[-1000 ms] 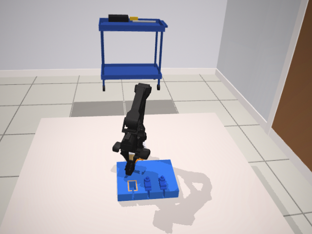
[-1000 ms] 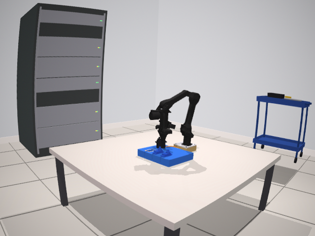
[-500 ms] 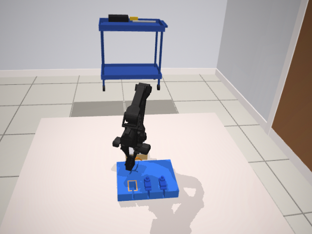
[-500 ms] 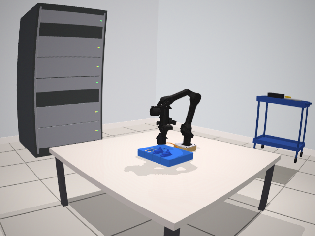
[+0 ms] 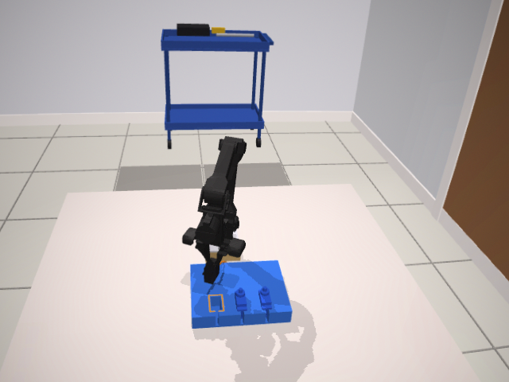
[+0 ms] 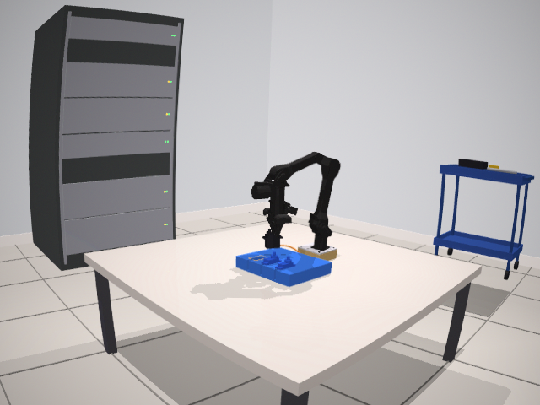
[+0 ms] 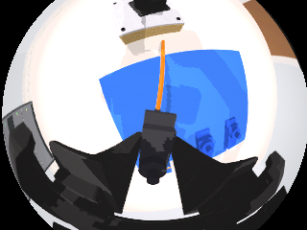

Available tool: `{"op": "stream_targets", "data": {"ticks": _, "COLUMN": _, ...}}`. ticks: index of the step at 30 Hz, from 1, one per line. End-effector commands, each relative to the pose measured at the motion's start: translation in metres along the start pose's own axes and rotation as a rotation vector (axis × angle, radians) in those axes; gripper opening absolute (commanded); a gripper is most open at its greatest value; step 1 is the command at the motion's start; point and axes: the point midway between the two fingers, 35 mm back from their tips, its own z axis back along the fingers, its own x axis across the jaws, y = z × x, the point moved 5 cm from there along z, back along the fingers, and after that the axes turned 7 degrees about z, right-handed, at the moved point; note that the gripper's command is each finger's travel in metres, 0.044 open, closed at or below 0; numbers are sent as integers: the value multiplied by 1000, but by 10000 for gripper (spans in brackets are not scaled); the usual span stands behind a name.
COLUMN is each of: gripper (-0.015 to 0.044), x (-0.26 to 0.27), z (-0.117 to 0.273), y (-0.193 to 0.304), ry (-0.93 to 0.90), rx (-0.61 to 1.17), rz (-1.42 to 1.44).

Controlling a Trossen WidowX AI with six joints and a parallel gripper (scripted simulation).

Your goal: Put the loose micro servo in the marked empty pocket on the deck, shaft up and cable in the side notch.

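- One black micro servo (image 5: 211, 273) (image 6: 272, 240) (image 7: 159, 125) is over the left part of the blue deck (image 5: 258, 273) (image 6: 314, 261) (image 7: 211, 67), behind its pocket; whether it touches the deck, I cannot tell.
- The gripper (image 5: 211, 263) (image 6: 273, 233) (image 7: 156, 138) has its fingers drawn in on the servo's two sides, holding it, presumably so the body can drop in without the fingers fouling the ends.
- The marked pocket (image 5: 209, 303) (image 6: 256, 257) (image 7: 168, 168), outlined in orange, has no servo in it. Its side notch (image 5: 216, 318) opens through the deck's front edge.
- The orange cable (image 5: 223, 262) (image 6: 288, 247) (image 7: 162, 77) trails towards the arm's base, away from that notch, so I judge the servo's heading needs checking before lowering; the cable could get trapped underneath.
- The middle pocket holds a blue servo (image 5: 240, 302) (image 6: 270, 259) (image 7: 205, 143), shaft up, a useful pattern for the loose one.
- The right pocket holds another blue servo (image 5: 265, 300) (image 6: 285, 262) (image 7: 233, 131), likewise upright. Insertion and release remain.
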Motion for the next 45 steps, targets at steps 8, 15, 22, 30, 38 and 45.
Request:
{"op": "stream_targets", "data": {"ticks": 8, "gripper": 0, "x": -2, "z": 1, "y": 1, "ry": 3, "rx": 5, "rz": -224}}
{"op": "stream_targets", "data": {"ticks": 15, "gripper": 0, "x": -2, "z": 1, "y": 1, "ry": 3, "rx": 4, "rz": -466}}
{"op": "stream_targets", "data": {"ticks": 22, "gripper": 0, "x": -2, "z": 1, "y": 1, "ry": 4, "rx": 4, "rz": -707}}
{"op": "stream_targets", "data": {"ticks": 30, "gripper": 0, "x": -2, "z": 1, "y": 1, "ry": 4, "rx": 4, "rz": -984}}
{"op": "stream_targets", "data": {"ticks": 38, "gripper": 0, "x": -2, "z": 1, "y": 1, "ry": 5, "rx": 4, "rz": -1260}}
{"op": "stream_targets", "data": {"ticks": 45, "gripper": 0, "x": -2, "z": 1, "y": 1, "ry": 5, "rx": 3, "rz": -1502}}
